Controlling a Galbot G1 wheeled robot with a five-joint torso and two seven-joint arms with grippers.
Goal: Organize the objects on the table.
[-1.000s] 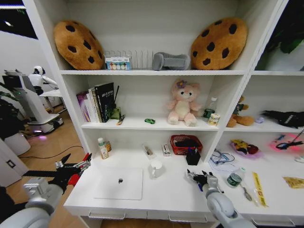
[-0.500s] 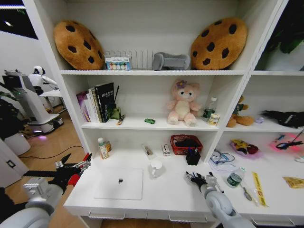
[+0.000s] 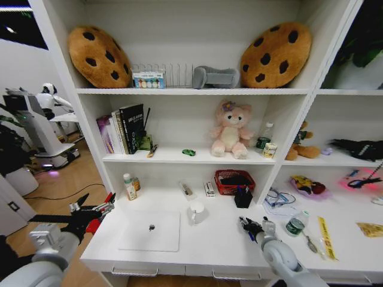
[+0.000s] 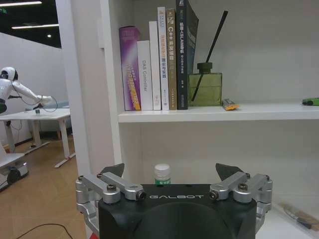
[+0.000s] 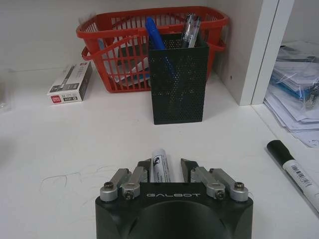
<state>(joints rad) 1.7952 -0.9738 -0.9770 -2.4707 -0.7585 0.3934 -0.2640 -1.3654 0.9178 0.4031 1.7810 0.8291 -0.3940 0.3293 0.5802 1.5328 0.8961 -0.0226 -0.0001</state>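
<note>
Two claws are in sight at the long white desk (image 3: 215, 242), which sits under a tall white shelving unit (image 3: 191, 91). Off the desk's left end, over wooden floor (image 3: 72, 179), the left claw (image 3: 96, 209) hangs with its fingers spread wide and nothing between them. The right claw (image 5: 169, 168) is low over the desk top, its fingers drawn in narrow around a white pen (image 5: 159, 164) that pokes out forward. Just ahead of it stands a black mesh pen cup (image 5: 178, 82) with a blue pen (image 5: 153, 30) and a clear one in it, and behind that a red basket (image 5: 114, 45) against the back wall. A small white box (image 5: 71, 82) lies beside the basket, and a black-capped marker (image 5: 294, 169) lies on the desk to the right of the claw. The silver laptop (image 3: 151, 230) lies shut on the left part of the desk, a white cup (image 3: 196, 211) just beside it. Up on the middle shelf rests the tiny green toy car (image 3: 189, 152), between a row of books (image 3: 122, 128) and a pink plush (image 3: 229, 130). Another white robot (image 3: 46, 98) stands in the room behind.
</note>
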